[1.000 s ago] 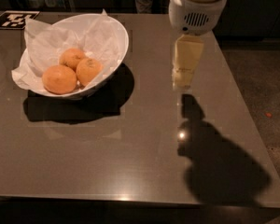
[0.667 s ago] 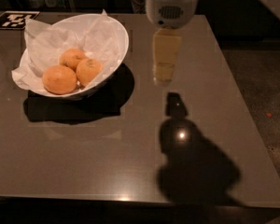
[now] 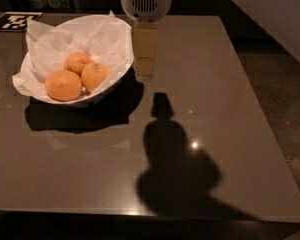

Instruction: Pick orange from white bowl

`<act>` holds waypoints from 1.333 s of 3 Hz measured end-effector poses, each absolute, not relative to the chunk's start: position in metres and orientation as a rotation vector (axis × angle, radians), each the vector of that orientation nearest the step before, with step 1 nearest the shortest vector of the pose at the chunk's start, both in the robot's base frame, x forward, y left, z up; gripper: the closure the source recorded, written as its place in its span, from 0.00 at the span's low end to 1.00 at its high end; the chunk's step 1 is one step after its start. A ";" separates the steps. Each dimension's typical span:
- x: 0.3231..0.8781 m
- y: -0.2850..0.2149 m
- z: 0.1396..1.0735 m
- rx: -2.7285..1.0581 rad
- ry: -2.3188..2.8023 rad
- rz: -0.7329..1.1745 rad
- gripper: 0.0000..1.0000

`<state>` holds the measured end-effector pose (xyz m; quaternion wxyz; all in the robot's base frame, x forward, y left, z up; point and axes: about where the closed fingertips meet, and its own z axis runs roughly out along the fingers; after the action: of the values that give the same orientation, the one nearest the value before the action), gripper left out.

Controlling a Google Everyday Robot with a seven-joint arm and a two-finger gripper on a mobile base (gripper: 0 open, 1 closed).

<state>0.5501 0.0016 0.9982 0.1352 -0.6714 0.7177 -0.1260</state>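
The white bowl [image 3: 115, 76] sits at the back left of the dark table, lined with crumpled white paper [image 3: 45, 44] that sticks out past its rim. Three oranges lie in it: one at the front left [image 3: 63, 85], one at the front right [image 3: 95, 76], one behind [image 3: 77, 62]. My gripper [image 3: 144, 73] hangs from the white wrist housing [image 3: 146, 1] just right of the bowl's rim, above the table. It is beside the bowl, not over the oranges.
The grey table [image 3: 215, 109] runs to its right edge near the speckled floor [image 3: 285, 104]. A black-and-white marker tag [image 3: 15, 20] lies at the back left corner. The arm's shadow [image 3: 175, 169] falls across the table's front middle.
My gripper has moved left toward the bowl, from over the table's right-middle to just beside the bowl's right rim. The bowl and oranges have not moved.
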 end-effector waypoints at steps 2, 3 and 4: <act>0.563 0.071 0.990 -2.044 1.938 -0.315 0.00; 0.569 0.097 0.979 -2.102 1.914 -0.267 0.00; 0.576 0.108 0.968 -2.121 1.922 -0.191 0.00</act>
<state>0.5762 0.1083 0.9680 0.1361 -0.7325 0.6638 -0.0661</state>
